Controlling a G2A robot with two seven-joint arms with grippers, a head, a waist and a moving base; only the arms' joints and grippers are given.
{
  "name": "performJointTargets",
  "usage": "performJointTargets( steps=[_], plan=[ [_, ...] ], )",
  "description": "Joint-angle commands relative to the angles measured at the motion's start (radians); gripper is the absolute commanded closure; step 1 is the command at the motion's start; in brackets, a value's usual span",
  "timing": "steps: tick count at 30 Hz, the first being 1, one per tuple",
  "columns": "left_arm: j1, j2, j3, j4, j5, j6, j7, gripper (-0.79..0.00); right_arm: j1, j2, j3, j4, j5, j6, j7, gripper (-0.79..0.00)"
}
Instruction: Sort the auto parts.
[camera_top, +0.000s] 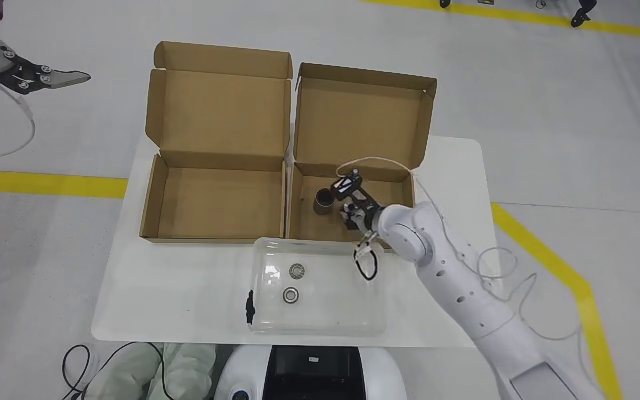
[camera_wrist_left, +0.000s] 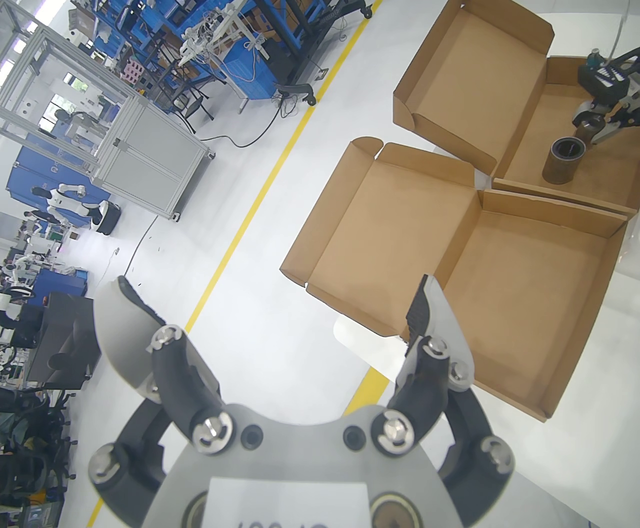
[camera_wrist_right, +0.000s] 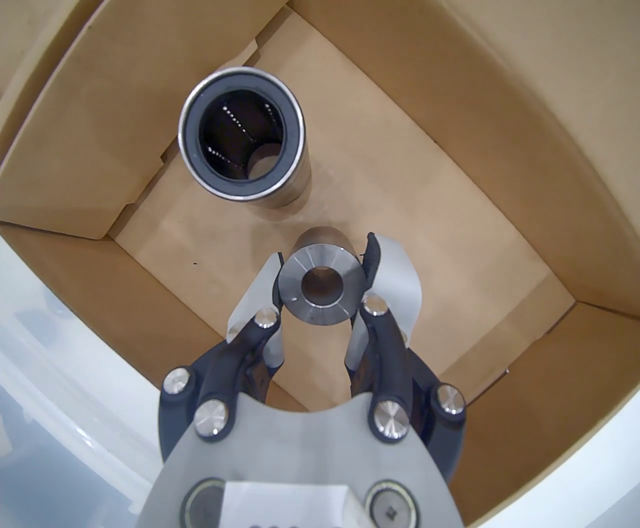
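Right gripper (camera_wrist_right: 324, 252) is clamped on a small steel bushing (camera_wrist_right: 320, 312), bore axis upright, low inside the right box (camera_wrist_right: 425, 200). A larger bearing (camera_wrist_right: 290, 190) stands upright just ahead of this gripper in the same box, apart from the bushing. Left gripper (camera_wrist_left: 271, 287) is wide open out past the bench (camera_top: 450, 200) edge, with the left box (camera_wrist_left: 525, 300) ahead of it.

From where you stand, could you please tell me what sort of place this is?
Most likely a robotics lab or factory workshop: yellow lines mark the floor, a metal-framed enclosure and blue racks stand behind, and another white robot stands farther off.
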Motion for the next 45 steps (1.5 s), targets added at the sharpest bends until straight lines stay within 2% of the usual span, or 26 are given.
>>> performJointTargets(
  steps=[1,4,8,12,21,31,36,45],
  plan=[
    [0.000,0.000,0.000,0.000,0.000,0.000,0.000,-0.785,0.013,-0.005,-0.009,0.011,-0.006,0.013,0.014,0.000],
    [0.000,0.000,0.000,0.000,0.000,0.000,0.000,-0.785,0.029,-0.012,-0.022,0.028,-0.006,0.022,0.024,-0.055],
    [0.000,0.000,0.000,0.000,0.000,0.000,0.000,-0.785,0.044,-0.020,-0.032,0.050,-0.004,0.029,0.027,-0.252],
    [0.000,0.000,0.000,0.000,0.000,0.000,0.000,-0.785,0.051,-0.024,-0.034,0.068,-0.002,0.029,0.024,-0.329],
    [0.000,0.000,0.000,0.000,0.000,0.000,0.000,-0.785,0.038,-0.022,-0.013,0.032,-0.018,0.021,0.010,-0.357],
    [0.000,0.000,0.000,0.000,0.000,0.000,0.000,-0.785,-0.063,0.008,0.058,-0.212,-0.057,-0.037,0.002,-0.366],
    [0.000,0.000,0.000,0.000,0.000,0.000,0.000,-0.785,-0.132,0.020,0.079,-0.334,-0.023,-0.121,-0.054,-0.357],
    [0.000,0.000,0.000,0.000,0.000,0.000,0.000,-0.785,-0.227,0.039,0.074,-0.441,-0.037,-0.281,-0.142,-0.366]
  ],
)
